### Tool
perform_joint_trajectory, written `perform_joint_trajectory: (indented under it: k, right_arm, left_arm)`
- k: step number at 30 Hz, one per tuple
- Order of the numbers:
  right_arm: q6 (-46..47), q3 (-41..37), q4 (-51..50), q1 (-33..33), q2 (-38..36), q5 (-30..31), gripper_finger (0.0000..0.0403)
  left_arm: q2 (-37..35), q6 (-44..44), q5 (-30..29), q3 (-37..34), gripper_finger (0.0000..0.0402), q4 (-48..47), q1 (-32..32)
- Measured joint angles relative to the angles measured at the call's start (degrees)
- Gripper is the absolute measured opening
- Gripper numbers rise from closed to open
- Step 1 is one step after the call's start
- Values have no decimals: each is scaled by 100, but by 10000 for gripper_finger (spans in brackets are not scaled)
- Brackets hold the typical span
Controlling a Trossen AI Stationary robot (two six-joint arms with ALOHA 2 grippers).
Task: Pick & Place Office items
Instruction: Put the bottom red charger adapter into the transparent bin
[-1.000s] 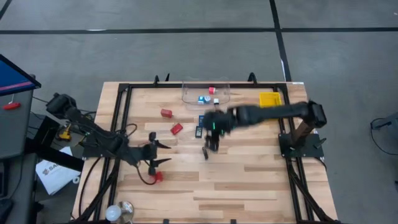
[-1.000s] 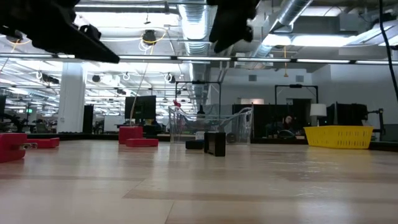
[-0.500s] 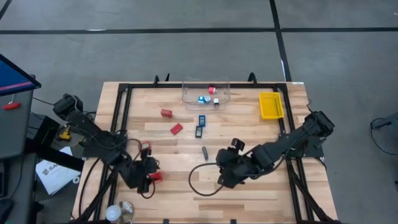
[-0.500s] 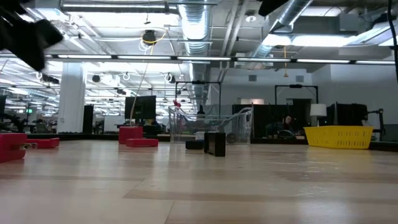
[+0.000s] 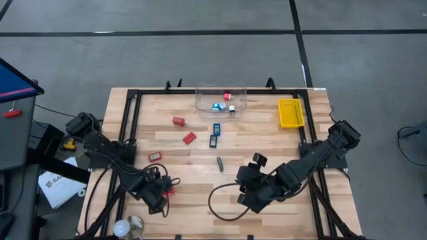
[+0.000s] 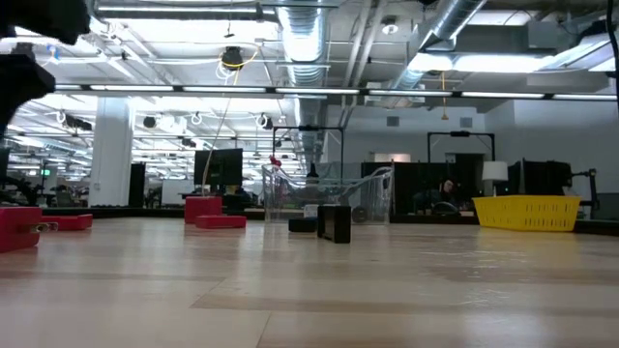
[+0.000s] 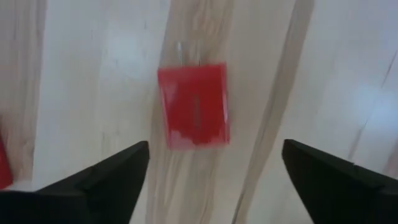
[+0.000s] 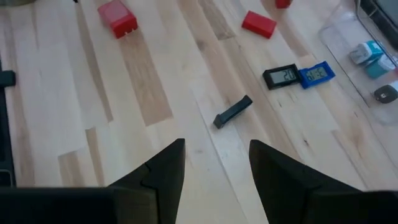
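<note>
My left gripper hovers open near the table's near-left part, with a red block lying flat just ahead of its fingers. My right gripper is open too, over the near middle, touching nothing. Ahead of it the short dark stick lies flat on the wood. Beyond that are a black rectangle and a blue one. More red blocks lie left of centre.
A clear tub holding small blue, white and red pieces stands at the far edge, with a yellow tray to its right. A white bulb sits at the near-left corner. Black frame rails run along the table's sides. Cables loop near both grippers.
My right arm has drawn back from above the dark stick in the table's middle toward the near edge, staying high. My left gripper has moved toward the near edge, to the red block there. The stick and the other items lie where they were.
</note>
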Motion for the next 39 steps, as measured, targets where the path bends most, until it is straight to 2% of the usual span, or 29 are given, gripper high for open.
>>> perform_joint_trajectory:
  k: [2, 5, 14, 21, 31, 37, 39]
  right_arm:
    - [-2, 1, -14, 37, 0, 19, 172]
    - [-2, 2, -44, 91, 0, 69, 172]
    - [130, 4, -184, 355, 0, 426, 172]
    - [151, 4, -203, 399, 0, 527, 172]
    - [164, 4, -192, 397, 0, 569, 172]
    - [150, 4, -229, 402, 0, 581, 172]
    - [149, 4, -256, 402, 0, 587, 172]
  left_arm:
    - [-2, 5, -226, 0, 388, 81, 47]
    - [-5, -1, -304, -36, 397, 166, 146]
    - [-4, -16, -53, -764, 367, 1058, 271]
    - [-4, -50, 11, -1071, 349, 1521, 271]
    - [-23, -58, -22, -1499, 299, 1922, 341]
    - [-51, 254, -89, -1533, 225, 2017, 420]
    - [-72, 428, -114, -1536, 206, 2389, 462]
